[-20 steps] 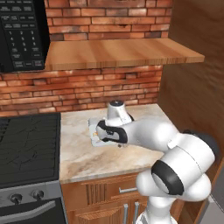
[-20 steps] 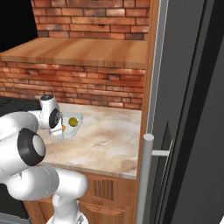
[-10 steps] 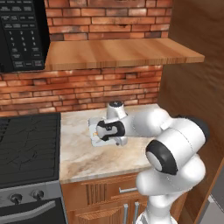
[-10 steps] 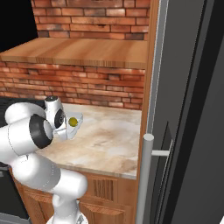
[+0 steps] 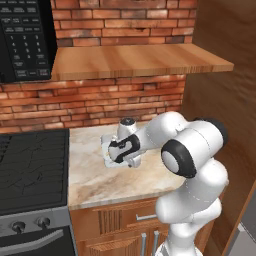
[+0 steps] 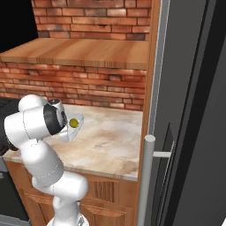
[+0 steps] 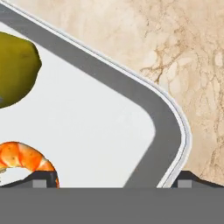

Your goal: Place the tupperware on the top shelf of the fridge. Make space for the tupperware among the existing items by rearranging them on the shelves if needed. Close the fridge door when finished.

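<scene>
The tupperware [image 7: 100, 131] sits on the marble counter [image 5: 100, 175] near the brick wall, its long axis unclear beneath the arm. The tool [image 7: 113, 181] straddles one rim at a rounded corner, fingertips apart. Since earlier, the arm has swung closer over it.

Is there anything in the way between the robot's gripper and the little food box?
Nothing visible. In the hand view the gripper is right down at the tupperware, one fingertip inside its wall by the orange food, the other outside over the marble counter. The wall sits between them.
</scene>
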Robot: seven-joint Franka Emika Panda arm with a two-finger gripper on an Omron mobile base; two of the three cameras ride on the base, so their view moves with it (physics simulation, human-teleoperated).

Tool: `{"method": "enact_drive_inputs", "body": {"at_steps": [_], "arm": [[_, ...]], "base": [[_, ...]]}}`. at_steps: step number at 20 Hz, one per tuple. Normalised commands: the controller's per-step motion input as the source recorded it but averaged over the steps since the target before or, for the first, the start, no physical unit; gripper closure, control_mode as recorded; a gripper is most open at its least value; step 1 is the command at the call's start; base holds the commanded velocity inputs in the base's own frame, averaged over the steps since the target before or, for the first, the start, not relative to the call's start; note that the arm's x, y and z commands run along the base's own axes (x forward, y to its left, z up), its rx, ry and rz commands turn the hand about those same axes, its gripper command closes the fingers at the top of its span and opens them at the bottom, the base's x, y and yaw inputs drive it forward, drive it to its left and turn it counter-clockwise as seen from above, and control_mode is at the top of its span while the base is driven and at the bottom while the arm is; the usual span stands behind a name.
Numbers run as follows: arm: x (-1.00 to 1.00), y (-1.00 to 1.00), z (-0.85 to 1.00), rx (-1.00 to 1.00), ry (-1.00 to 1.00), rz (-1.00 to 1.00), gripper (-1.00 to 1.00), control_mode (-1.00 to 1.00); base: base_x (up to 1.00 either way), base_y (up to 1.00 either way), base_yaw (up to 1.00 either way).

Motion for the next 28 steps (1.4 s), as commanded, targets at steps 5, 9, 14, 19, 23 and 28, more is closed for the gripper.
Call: {"method": "enact_drive_inputs", "body": {"at_steps": [5, 9, 14, 19, 23, 28], "arm": [[0.15, 0.10, -0.42, 0.00, 0.00, 0.00, 1.00, -1.00], [0.09, 0.04, -0.19, 0.00, 0.00, 0.00, 1.00, -1.00], [0.00, 0.00, 0.00, 0.00, 0.00, 0.00, 1.00, -1.00], [-0.28, -0.19, 0.10, 0.00, -0.21, -0.01, 1.00, -1.00], [-0.63, -0.50, 0.74, 0.06, -0.11, -0.07, 1.00, -1.00], [-0.74, -0.71, 0.98, 0.09, -0.02, -0.11, 1.00, -1.00]], "base": [[0.00, 0.00, 0.00], [0.00, 0.00, 0.00], [0.00, 0.00, 0.00], [0.00, 0.00, 0.00], [0.00, 0.00, 0.00], [0.00, 0.00, 0.00]]}}
